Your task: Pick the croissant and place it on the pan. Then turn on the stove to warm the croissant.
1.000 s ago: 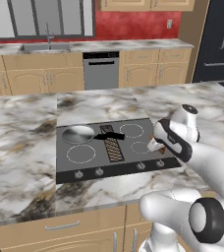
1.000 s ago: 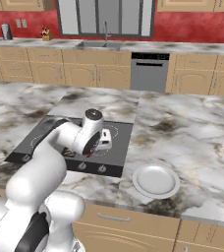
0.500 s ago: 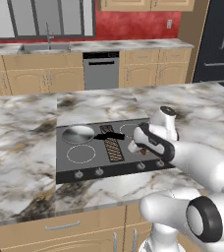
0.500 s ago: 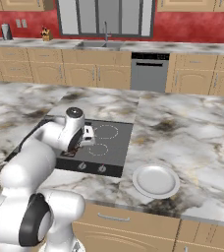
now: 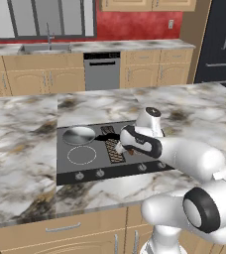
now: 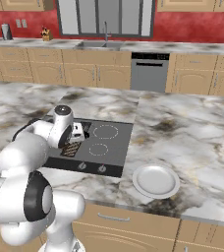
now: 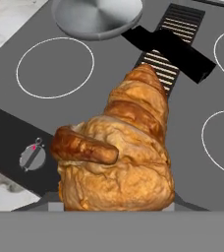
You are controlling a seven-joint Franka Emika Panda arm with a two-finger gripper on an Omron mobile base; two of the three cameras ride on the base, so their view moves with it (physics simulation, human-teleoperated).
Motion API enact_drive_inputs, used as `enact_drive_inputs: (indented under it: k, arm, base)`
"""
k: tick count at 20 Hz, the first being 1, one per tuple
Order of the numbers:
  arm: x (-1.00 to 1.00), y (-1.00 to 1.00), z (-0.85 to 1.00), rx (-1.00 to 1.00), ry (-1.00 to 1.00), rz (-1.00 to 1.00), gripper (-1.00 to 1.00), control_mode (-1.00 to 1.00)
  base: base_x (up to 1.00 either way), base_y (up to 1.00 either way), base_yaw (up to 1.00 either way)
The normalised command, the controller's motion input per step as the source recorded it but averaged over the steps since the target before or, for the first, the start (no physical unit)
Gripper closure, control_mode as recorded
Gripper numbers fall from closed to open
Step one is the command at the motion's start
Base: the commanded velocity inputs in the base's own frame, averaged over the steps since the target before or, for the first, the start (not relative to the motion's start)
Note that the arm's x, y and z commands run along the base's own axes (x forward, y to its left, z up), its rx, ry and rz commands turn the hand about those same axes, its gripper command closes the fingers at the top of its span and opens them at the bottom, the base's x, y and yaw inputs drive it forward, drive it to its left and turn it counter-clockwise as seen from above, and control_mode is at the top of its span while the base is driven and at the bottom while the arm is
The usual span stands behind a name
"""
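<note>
My gripper [image 5: 130,149] hangs low over the middle of the stove [image 5: 85,163], shut on the croissant [image 7: 128,147]. In the hand view the brown-orange pastry looms large and covers the fingertips. In the left base view the croissant [image 5: 132,152] is a small brown spot under the hand. The silver pan [image 5: 79,135] rests on the back left burner, left of the gripper. From the hand, the pan [image 7: 97,17] lies ahead, with its black handle [image 7: 170,49] across the brown grille. The right base view has the gripper [image 6: 76,133] over the stove's [image 6: 111,150] left part.
A round white plate [image 6: 155,180] lies on the marble counter right of the stove. Small round knobs [image 7: 33,156] line the stove's front edge. White burner rings [image 7: 55,67] mark the cooktop. The marble counter [image 5: 21,149] spreads around the stove.
The arm has swung left across the cooktop with the croissant in its grip, from over the stove's right side to the central grille.
</note>
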Motion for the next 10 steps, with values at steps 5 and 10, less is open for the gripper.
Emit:
enact_drive_inputs:
  k: [5,10]
  arm:
    - [0.25,0.29,0.00,0.00,0.00,0.00,1.00,-1.00]
    - [0.29,0.34,0.00,0.00,0.00,0.00,1.00,-1.00]
  base:
    - [0.00,0.00,0.00]
    - [0.00,0.00,0.00]
